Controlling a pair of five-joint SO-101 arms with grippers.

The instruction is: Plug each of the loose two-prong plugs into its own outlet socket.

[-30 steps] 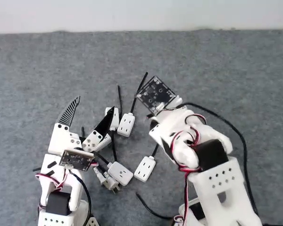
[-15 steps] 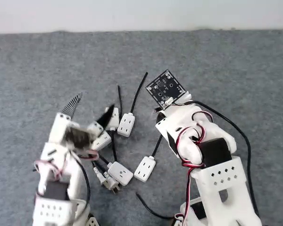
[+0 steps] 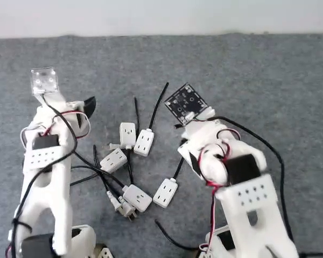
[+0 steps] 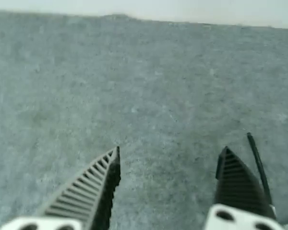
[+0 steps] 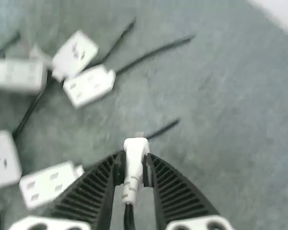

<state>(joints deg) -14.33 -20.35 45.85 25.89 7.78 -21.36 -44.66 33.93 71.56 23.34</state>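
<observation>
**Student:** Which tool carries a task item?

**Tutor:** The right gripper (image 5: pixel 133 165). Its black ribbed fingers (image 5: pixel 86 194) are clamped on a white plug (image 5: pixel 134 160). The plug stands upright between them, apart from every socket, with its cord running back toward the wrist. Its prongs are too blurred to make out.

**Student:** And the other tool?

**Tutor:** The left gripper (image 4: pixel 171 152) is spread wide and holds nothing. It hangs over bare grey mat (image 3: pixel 258 80), with a black cord (image 4: pixel 257 163) lying past one finger.

**Student:** Where are the sockets?

**Tutor:** Five white ones lie on the mat between the two arms. Of these, socket A (image 3: pixel 128 133) and socket B (image 3: pixel 144 142) sit just beside each other, farthest from the arm bases. Near socket A, on the left arm's side, lies socket C (image 3: pixel 113 159). Nearer the bases lie socket D (image 3: pixel 137 198) and socket E (image 3: pixel 166 192), close together but apart.

**Student:** Is any plug not held?

**Tutor:** One loose plug (image 3: pixel 124 207) — metal prongs showing — lies unplugged just beside socket D. Whether the two touch cannot be told.
</observation>
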